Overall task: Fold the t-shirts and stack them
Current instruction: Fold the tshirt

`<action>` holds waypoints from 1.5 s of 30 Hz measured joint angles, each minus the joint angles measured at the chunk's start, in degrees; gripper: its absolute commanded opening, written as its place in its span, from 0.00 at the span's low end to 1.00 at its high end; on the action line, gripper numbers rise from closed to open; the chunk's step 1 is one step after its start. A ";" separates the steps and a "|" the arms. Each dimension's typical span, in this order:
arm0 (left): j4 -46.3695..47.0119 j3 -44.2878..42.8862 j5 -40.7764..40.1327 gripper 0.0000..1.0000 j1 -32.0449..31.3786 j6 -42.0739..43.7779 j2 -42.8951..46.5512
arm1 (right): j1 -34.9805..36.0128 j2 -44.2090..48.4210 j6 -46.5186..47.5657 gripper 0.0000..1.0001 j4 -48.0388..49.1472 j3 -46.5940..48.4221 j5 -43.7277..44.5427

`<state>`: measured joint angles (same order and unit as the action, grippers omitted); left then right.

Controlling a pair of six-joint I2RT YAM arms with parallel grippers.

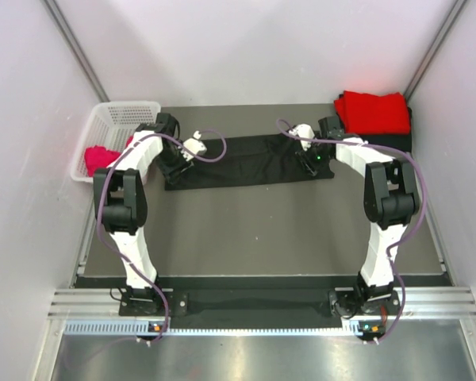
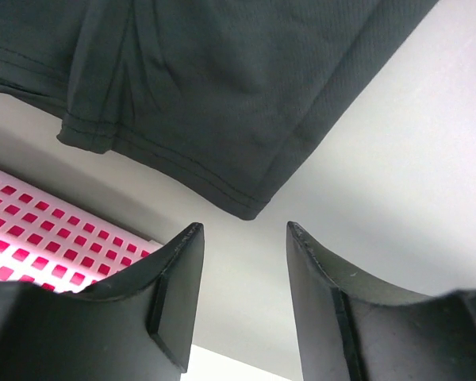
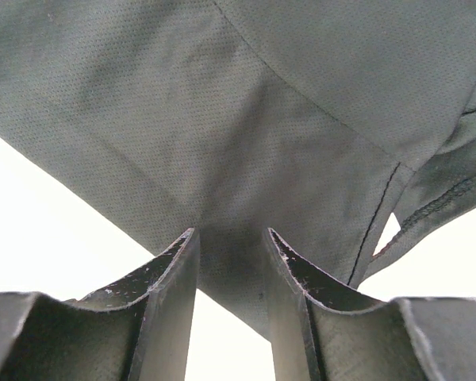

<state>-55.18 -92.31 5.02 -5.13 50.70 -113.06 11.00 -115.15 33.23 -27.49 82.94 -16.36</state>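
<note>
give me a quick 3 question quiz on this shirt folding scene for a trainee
1. True or false: the left gripper stands open with nothing between its fingers.
2. Which gripper has the long black cloth t-shirt between its fingers? A) left B) right C) neither
3. Fill in: the folded bright red cloth t-shirt lies at the far ____ corner of the grey table, across from the white plastic lattice basket.

Key
1. True.
2. C, neither.
3. right
</note>
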 measured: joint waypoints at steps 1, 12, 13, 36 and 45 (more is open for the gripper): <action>0.00 0.15 -0.26 0.52 0.00 0.55 -0.02 | 0.00 0.15 -0.02 0.38 0.00 0.00 0.00; -0.33 0.37 -2.62 0.52 0.00 4.31 -5.16 | 0.00 3.76 0.00 0.38 -0.07 -0.87 0.04; -0.35 0.37 -2.80 0.52 0.00 4.52 -5.70 | 0.00 3.78 0.00 0.39 0.00 -0.87 0.04; -7.63 6.03 -1.16 0.00 -1.44 6.12 -0.85 | 0.02 8.09 -4.59 0.39 0.00 -1.95 4.20; -17.25 20.70 4.26 0.00 -11.39 3.50 13.64 | 0.24 8.85 -12.35 0.40 -1.53 1.09 6.51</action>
<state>-72.42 -71.61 9.28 -16.51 54.19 -99.42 11.25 -106.30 20.88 -29.02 84.03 -9.85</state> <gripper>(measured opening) 0.016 0.404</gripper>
